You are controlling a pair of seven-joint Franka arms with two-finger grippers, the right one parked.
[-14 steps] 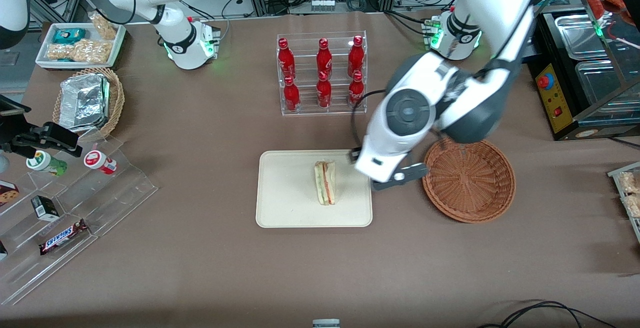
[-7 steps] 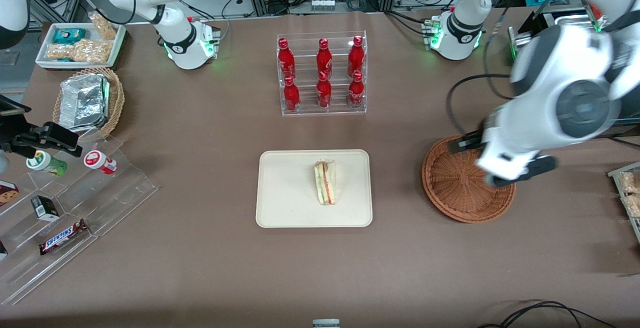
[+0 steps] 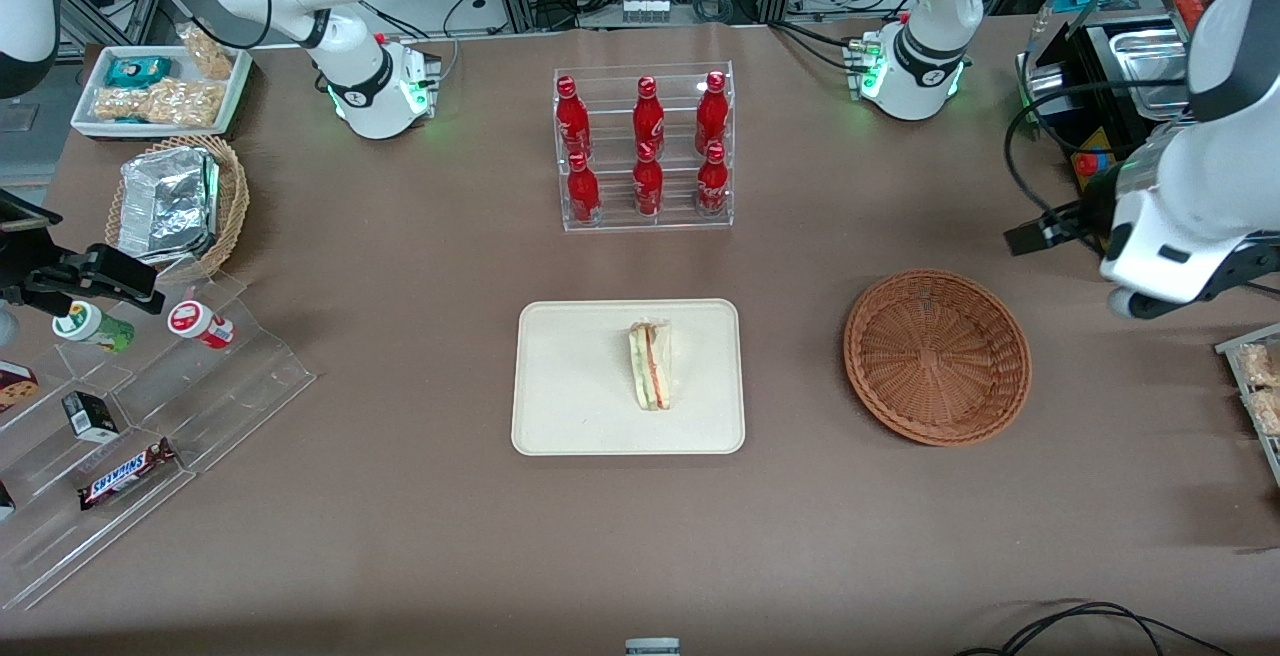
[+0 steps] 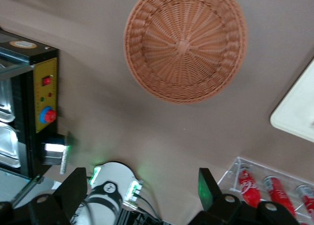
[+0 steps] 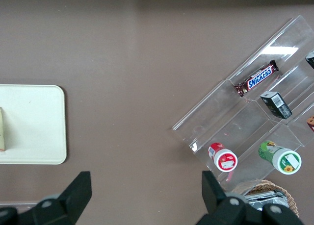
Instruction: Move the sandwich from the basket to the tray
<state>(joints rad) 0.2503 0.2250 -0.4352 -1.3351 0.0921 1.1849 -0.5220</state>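
The sandwich [image 3: 651, 367] is seen lying on the tray [image 3: 570, 406], near the middle of the tray and somewhat toward the working arm's end of it. The tray is set flat on the brown surface [image 3: 420, 516]. The basket [image 3: 937, 357] is placed beside the tray, toward the working arm's end of the surface, apart from it, and holds nothing. The tool [image 4: 140, 198] is held high, well apart from the basket, toward the working arm's end of the surface. Its fingers [image 4: 205, 187] are spread wide and nothing is held between them. A rack of red bottles [image 3: 643, 146] is positioned farther from the front camera than the tray.
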